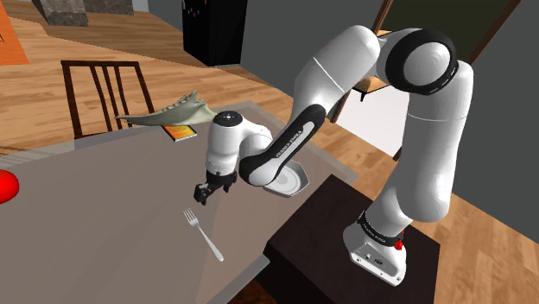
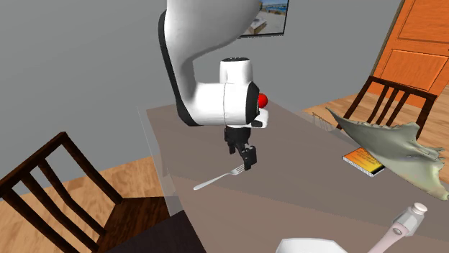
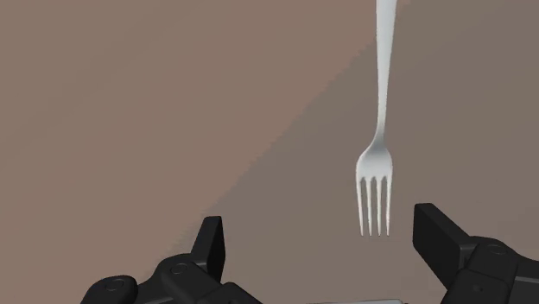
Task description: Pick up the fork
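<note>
Arm (image 1: 345, 78) has small lettering on the forearm, can't read it. Gripper (image 1: 203, 192) hangs w/ fingers wide apart, nothing in them, just over the tine end of the fork (image 1: 203, 233). Fork lies flat on the smooth grey-brown table (image 1: 86, 250), near the edge by the stand. Wrist view gives four tines and a slim silvery handle. Shoulder view adds a white plate (image 1: 289, 183). 2nd exterior view shows an orange book (image 2: 363, 161).

The white arm (image 1: 345, 73) arches over with elbow raised and wrist angled downward, the black gripper (image 1: 201, 193) fingers (image 3: 210, 242) spread apart.
</note>
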### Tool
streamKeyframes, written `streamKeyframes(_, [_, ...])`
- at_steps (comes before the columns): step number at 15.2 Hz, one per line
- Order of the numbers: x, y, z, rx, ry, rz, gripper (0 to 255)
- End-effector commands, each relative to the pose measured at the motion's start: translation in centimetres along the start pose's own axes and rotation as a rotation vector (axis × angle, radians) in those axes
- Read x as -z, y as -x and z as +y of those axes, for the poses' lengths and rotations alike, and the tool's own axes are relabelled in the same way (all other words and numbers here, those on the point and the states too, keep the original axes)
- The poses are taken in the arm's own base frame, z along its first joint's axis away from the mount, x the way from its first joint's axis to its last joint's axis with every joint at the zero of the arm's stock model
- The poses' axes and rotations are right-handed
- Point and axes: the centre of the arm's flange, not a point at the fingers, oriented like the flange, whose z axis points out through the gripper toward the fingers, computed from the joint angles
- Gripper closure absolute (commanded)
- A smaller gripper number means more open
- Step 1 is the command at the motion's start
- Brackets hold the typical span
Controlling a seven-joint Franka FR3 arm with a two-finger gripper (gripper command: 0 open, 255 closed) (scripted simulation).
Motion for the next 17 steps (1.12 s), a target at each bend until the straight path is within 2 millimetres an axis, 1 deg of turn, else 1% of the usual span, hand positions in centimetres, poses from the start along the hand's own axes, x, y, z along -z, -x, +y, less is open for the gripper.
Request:
streamKeyframes(1, [-2.3, -0.5, -1.8, -0.01, -0.003, -0.005, 0])
streamKeyframes(7, [-8.3, -1.7, -6.3, -0.034, -0.017, -0.022, 0])
streamKeyframes(14, [-12.0, -1.3, -6.3, -0.034, -0.017, -0.022, 0])
streamKeyframes(16, [-12.3, -1.3, -6.3, -0.034, -0.017, -0.022, 0])
streamKeyframes(17, [-12.3, -1.3, -6.3, -0.034, -0.017, -0.022, 255])
